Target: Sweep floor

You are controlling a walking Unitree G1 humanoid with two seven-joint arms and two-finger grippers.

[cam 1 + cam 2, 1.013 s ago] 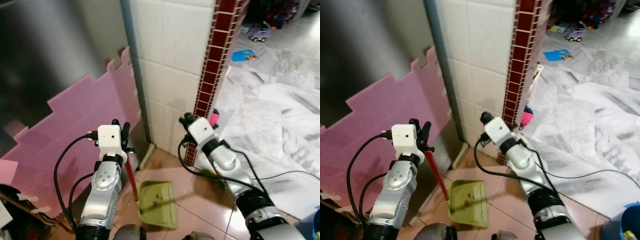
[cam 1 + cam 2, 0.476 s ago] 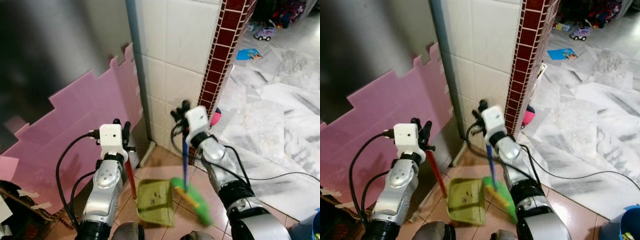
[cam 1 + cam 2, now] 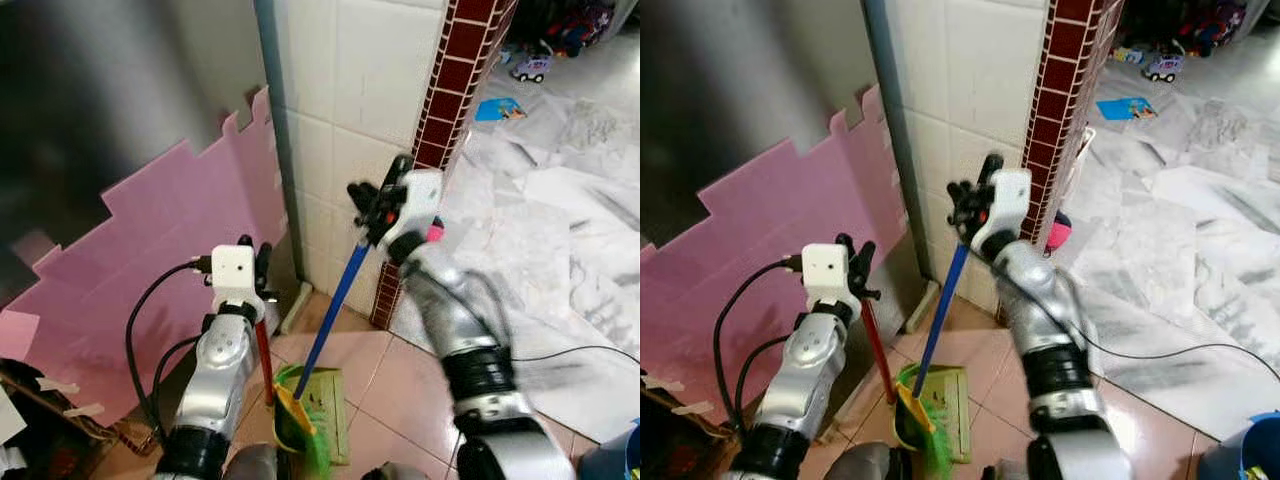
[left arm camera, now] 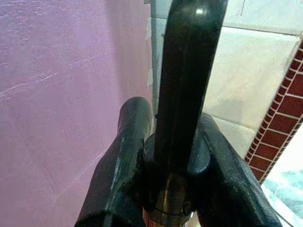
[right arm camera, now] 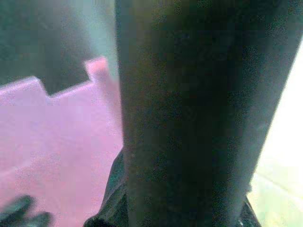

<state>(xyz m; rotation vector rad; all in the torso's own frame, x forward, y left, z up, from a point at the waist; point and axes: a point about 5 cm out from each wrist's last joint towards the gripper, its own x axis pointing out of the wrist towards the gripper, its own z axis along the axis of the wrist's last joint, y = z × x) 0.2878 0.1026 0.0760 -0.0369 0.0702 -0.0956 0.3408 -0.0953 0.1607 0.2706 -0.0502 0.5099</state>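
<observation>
The left end effector (image 3: 260, 262) is seen clenched on the top of the red handle (image 3: 264, 350) of a green dustpan (image 3: 320, 420); in the left wrist view its two black fingers (image 4: 124, 156) are closed against the dark handle end between them. The handle runs steeply down from this end effector, and the dustpan rests below it on the tan floor tiles (image 3: 390, 375).

The right end effector (image 3: 378, 205) is held higher and to the right of the left one, in front of the white tiled wall (image 3: 360, 110). It is clamped around the upper end of a blue broom handle (image 3: 335, 300), which slants down and to the left from it. The broom's green bristle head (image 3: 298, 425), with a yellow band across it, lies at the dustpan, well below the right end effector and just below and right of the left one. The right arm is blurred. In the right wrist view a dark shaft is seen close up along the fingers, though little else can be made out there.

A pink foam sheet (image 3: 160, 250) with a stepped upper edge leans to the left of the left end effector. A column of dark red tiles (image 3: 450, 90) stands just right of the right end effector, and beyond it a marble floor (image 3: 560, 210) stretches away, with a blue book (image 3: 494, 109) and a toy car (image 3: 528, 68) lying far off.
</observation>
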